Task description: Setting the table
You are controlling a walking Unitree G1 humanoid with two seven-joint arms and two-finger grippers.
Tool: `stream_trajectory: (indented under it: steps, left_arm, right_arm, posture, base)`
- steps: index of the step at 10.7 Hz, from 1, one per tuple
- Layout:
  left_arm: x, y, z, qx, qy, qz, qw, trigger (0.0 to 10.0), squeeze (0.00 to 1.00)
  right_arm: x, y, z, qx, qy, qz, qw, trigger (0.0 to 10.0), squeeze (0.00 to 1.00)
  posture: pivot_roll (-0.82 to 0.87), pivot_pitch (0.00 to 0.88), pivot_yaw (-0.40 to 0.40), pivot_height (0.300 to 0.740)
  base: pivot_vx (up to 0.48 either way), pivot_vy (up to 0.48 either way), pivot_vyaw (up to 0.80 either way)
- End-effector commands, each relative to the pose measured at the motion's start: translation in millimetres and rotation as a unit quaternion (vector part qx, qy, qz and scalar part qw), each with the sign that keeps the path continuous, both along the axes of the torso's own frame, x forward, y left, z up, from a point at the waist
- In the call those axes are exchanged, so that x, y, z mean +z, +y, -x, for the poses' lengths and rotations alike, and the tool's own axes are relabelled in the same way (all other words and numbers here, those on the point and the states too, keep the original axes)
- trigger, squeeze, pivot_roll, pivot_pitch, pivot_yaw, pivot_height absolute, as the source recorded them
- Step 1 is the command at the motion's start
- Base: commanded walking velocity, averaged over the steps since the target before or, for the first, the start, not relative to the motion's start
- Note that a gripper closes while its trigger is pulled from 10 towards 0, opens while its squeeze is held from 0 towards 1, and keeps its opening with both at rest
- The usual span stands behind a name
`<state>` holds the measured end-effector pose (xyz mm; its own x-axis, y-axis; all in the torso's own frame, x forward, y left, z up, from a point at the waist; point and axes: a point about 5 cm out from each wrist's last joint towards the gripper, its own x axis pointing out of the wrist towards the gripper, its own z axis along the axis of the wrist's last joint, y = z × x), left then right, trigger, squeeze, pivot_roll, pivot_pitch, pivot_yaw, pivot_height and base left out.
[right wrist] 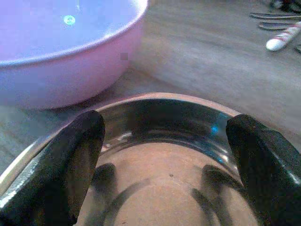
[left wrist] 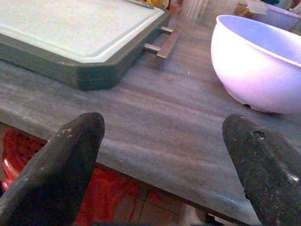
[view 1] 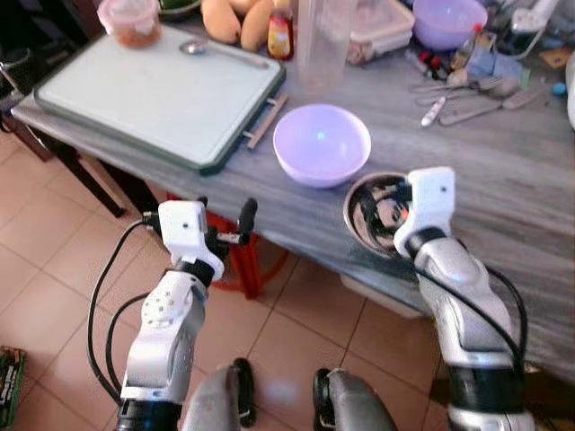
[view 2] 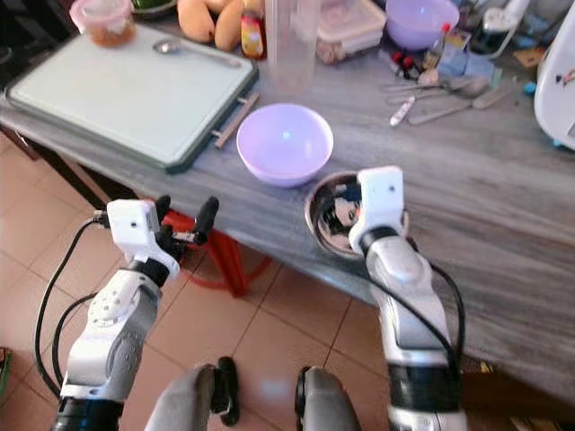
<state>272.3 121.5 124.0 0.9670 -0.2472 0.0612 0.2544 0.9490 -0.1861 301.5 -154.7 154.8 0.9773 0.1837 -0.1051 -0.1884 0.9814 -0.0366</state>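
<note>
Spread wide over steel bowl (view 1: 377,214): right gripper (right wrist: 162,155), holding nothing; left gripper (view 1: 225,224) likewise parted, at table edge (left wrist: 155,160); next, probably: lower, pinch rim, lift.

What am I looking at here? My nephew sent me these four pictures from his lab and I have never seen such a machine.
It is a humanoid robot setting a table. The two wide pictures come from cameras in its head, looking down at its own silver arms. The two close-ups come from a camera on each wrist, looking along that arm's two black fingers.

The left pincer is open and hovers at the edge of the grey table, holding nothing. The right pincer is open above a steel bowl, its fingers spread across the bowl's mouth, not gripping it.

Beside the steel bowl stands a lilac bowl. Further back lie a pale cutting board with a spoon on it, a second lilac bowl and some loose cutlery.
</note>
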Motion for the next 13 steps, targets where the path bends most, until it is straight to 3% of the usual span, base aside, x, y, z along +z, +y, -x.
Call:
stream_trajectory:
  steps: [1,4,8,13]
  left_arm:
    - [-3.3,1.2,0.6,0.006,0.01,-0.005,1.0,10.0,0.0]
    - [-3.4,0.7,0.4,0.008,0.012,-0.004,1.0,10.0,0.0]
    - [-2.8,2.0,0.3,0.011,0.01,0.0,1.0,10.0,0.0]
    - [5.3,10.3,-5.4,0.049,-0.003,-0.014,0.999,10.0,0.0]
  right_arm:
    - [-5.4,3.9,-0.5,0.012,0.014,-0.008,1.0,10.0,0.0]
    - [-2.7,18.4,-3.8,0.041,0.009,-0.018,0.999,10.0,0.0]
    - [20.9,-5.0,10.3,0.007,-0.05,0.013,0.999,10.0,0.0]
    - [27.6,-7.1,28.9,-0.028,-0.121,0.014,0.992,10.0,0.0]
  posture:
    - [-0.05,0.187,0.031,0.74]
    - [-0.05,0.188,0.028,0.74]
    - [-0.06,0.185,0.026,0.74]
    - [-0.06,0.175,0.034,0.74]
  base:
    - [0.0,0.0,0.0]
    - [0.0,0.0,0.0]
    - [0.0,0.0,0.0]
    - [0.0,0.0,0.0]
